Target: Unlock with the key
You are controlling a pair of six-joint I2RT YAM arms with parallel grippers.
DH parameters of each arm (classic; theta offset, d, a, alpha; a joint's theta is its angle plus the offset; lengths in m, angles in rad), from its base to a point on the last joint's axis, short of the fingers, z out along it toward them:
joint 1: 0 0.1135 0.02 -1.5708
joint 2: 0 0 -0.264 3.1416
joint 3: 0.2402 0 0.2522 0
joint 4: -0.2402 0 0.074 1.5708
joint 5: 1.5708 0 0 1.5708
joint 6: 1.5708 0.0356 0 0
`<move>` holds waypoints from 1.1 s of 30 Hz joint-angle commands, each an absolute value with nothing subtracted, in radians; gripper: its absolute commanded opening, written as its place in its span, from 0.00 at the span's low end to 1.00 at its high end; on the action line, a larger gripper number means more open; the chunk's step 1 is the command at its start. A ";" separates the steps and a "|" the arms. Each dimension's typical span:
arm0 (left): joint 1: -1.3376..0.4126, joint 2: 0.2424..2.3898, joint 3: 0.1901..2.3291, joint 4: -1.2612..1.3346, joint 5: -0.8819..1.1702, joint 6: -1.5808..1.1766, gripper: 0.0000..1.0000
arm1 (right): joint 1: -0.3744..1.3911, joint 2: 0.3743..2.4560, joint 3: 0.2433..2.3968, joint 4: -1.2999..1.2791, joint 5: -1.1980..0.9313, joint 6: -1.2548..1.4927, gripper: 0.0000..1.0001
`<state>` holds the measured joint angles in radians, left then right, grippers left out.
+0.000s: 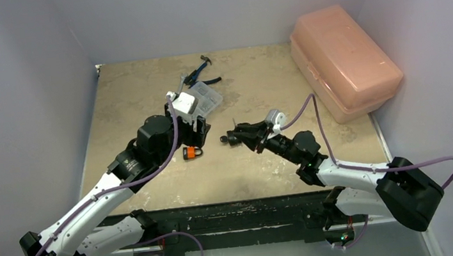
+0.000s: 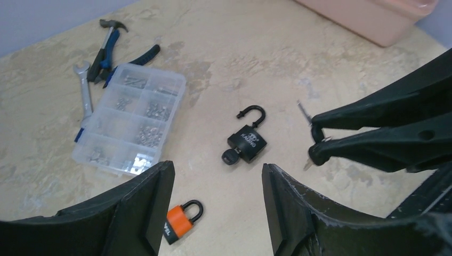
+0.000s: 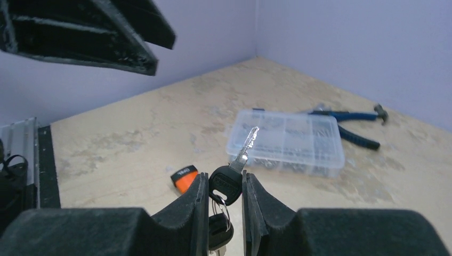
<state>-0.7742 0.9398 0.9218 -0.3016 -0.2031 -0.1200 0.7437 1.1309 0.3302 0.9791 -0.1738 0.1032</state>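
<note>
At mid-counter (image 1: 258, 86), the right pincer (image 1: 233, 138) pinches a black-headed silver key (image 3: 226, 184), its blade pointing away from the fingers. The left pincer (image 2: 216, 176) is spread and empty. A black padlock (image 2: 248, 141) with a raised shackle lies on the counter between the two pincers, touching neither. An orange padlock (image 2: 181, 221) lies beside the left pincer's finger. The clear plastic compartment box (image 2: 130, 120) holds small metal fasteners. The pink lidded plastic box (image 1: 346, 69) is closed. Lettering on the orange padlock is hard to read.

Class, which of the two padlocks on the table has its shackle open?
The black padlock: its shackle stands swung open, with a key in its base. The orange padlock's shackle is shut.
</note>
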 commanded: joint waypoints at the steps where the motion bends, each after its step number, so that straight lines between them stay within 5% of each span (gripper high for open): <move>1: -0.768 0.894 0.912 -0.201 -0.069 -0.182 0.65 | 0.802 1.163 0.316 1.190 -0.216 -0.011 0.00; 7: -0.760 0.918 0.910 -0.184 0.155 -0.187 0.62 | 0.860 1.182 0.316 1.220 -0.197 -0.095 0.00; 33: -0.725 0.934 0.905 -0.141 0.381 -0.213 0.55 | 0.914 1.194 0.295 1.295 -0.278 -0.119 0.00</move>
